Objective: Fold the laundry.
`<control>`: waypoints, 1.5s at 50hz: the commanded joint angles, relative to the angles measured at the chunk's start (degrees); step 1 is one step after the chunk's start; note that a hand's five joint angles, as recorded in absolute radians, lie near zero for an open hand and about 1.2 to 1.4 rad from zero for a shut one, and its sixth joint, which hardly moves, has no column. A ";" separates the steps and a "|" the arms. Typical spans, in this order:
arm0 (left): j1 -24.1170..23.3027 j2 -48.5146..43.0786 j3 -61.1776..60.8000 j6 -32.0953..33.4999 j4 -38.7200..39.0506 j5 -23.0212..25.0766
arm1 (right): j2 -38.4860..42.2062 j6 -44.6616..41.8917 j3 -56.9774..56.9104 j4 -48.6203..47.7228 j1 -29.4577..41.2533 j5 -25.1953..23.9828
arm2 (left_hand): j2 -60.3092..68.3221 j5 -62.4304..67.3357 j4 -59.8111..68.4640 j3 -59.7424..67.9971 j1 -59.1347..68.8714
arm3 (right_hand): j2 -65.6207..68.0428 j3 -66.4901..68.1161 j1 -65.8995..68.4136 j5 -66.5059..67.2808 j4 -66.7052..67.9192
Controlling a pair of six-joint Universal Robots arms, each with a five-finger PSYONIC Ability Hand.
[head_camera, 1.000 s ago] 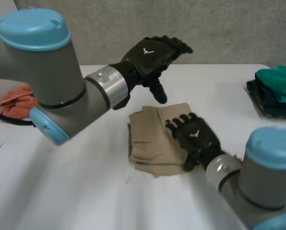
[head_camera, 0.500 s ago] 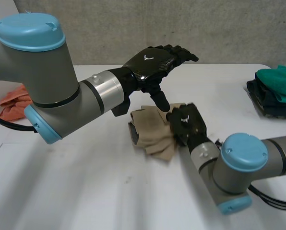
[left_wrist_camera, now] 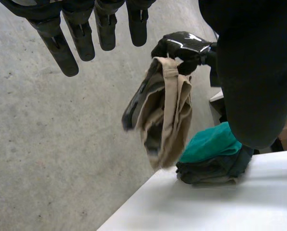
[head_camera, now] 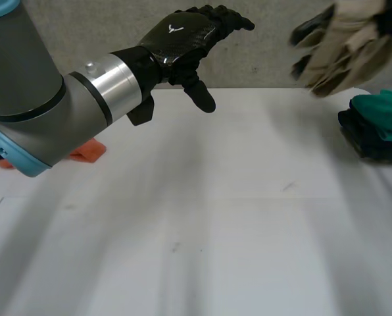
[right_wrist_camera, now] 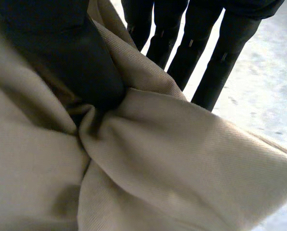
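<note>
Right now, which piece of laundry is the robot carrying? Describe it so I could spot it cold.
On the white table, find the folded pile at the far right with a teal garment on top. Above it, the right hand holds a bunched tan cloth in the air. It is the only tan piece and the only one off the table.

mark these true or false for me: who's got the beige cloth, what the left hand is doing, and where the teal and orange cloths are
1. The right hand holds the beige cloth in the air, clear of the table. True.
2. The left hand grips a corner of the beige cloth. False: its fingers are straight, hold nothing, and are apart from the cloth.
3. A teal cloth lies on top of the dark stack. True.
4. The orange cloth lies on the dark stack. False: it lies on the table beside the left arm.
</note>
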 commanded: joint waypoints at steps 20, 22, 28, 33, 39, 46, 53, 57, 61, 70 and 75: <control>-2.54 -0.92 -5.14 0.55 0.04 -0.04 | 12.77 1.16 6.35 1.96 -21.43 -17.41 | 0.92 -0.57 -0.07 0.94 0.97 | -40.39 -41.24 -35.95 -39.27 -41.76; -2.98 -0.74 -5.14 0.47 0.04 0.04 | 8.73 1.07 8.82 3.37 -21.69 -17.41 | 0.92 -0.57 -0.07 0.94 0.97 | -57.44 -58.29 -52.99 -56.31 -58.80; -5.35 -0.13 -5.14 0.29 -0.05 -0.04 | -1.21 1.25 11.72 12.23 -23.01 -16.71 | 0.92 -0.57 -0.07 0.94 0.97 | -57.44 -58.29 -52.99 -56.31 -58.80; -7.11 1.89 -5.76 0.11 -0.14 -0.13 | -7.88 0.03 12.60 27.06 -26.96 -16.45 | 0.76 -0.73 -0.24 0.77 0.81 | -57.44 -58.29 -52.99 -56.31 -58.80; -7.64 4.96 -7.08 -0.06 -0.05 -0.13 | -13.52 -8.32 12.87 39.31 -32.41 -11.36 | 0.59 -0.90 -0.41 0.61 0.64 | -57.44 -58.29 -52.99 -56.31 -58.80; -7.38 9.01 -6.11 -0.94 0.12 -1.62 | -17.64 -18.00 11.02 38.28 -31.73 -1.51 | 0.92 -0.57 -0.07 0.94 0.97 | -57.44 -58.29 -52.99 -56.31 -58.80; -4.32 14.28 -5.14 -0.68 0.83 -14.86 | -26.52 -12.91 15.41 27.55 -18.10 -2.82 | 0.92 -0.57 -0.07 0.94 0.97 | -57.44 -58.29 -52.99 -56.31 -58.80; 5.67 15.60 -6.37 2.20 -0.57 -22.34 | -31.71 -11.23 21.99 21.58 -10.11 -6.16 | 0.59 -0.90 -0.40 0.61 0.64 | -57.44 -58.29 -52.99 -56.31 -58.80; 15.09 15.17 -10.49 11.50 -1.72 -26.49 | -32.51 -12.02 27.88 19.81 -1.76 -10.46 | -0.08 -1.57 -1.08 -0.06 -0.03 | -57.44 -58.29 -52.99 -56.31 -58.80; 26.27 -0.20 -12.79 32.09 1.88 -26.41 | -27.34 -17.37 36.85 25.95 10.20 -10.65 | -0.93 -2.42 -1.92 -0.91 -0.88 | -57.44 -58.29 -52.99 -56.31 -58.80; 31.55 -11.27 -9.11 33.16 6.62 -22.38 | -22.49 -21.59 39.76 27.45 13.37 -9.16 | -1.60 -3.09 -2.59 -1.58 -1.55 | -57.44 -58.29 -52.99 -56.31 -58.80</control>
